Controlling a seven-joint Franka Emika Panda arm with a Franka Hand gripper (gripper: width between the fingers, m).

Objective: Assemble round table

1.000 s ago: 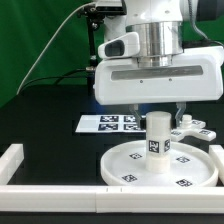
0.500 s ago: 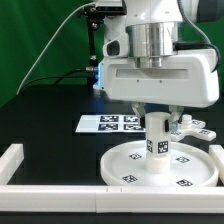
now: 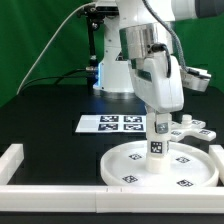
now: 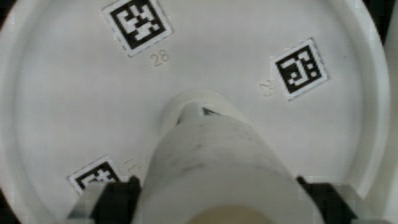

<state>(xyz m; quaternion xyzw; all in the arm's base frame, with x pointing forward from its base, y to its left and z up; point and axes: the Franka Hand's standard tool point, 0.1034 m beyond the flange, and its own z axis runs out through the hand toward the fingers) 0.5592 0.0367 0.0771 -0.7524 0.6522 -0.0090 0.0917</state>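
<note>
White leg (image 3: 157,146), top obsc. by tool (image 3: 157,123)

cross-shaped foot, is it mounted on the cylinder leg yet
No, the cross-shaped foot lies on the table beside the round disc, apart from the upright cylinder leg.

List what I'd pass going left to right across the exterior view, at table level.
First the border rail → marker board → cylinder leg, upright on the round disc → cross-shaped foot.
</note>
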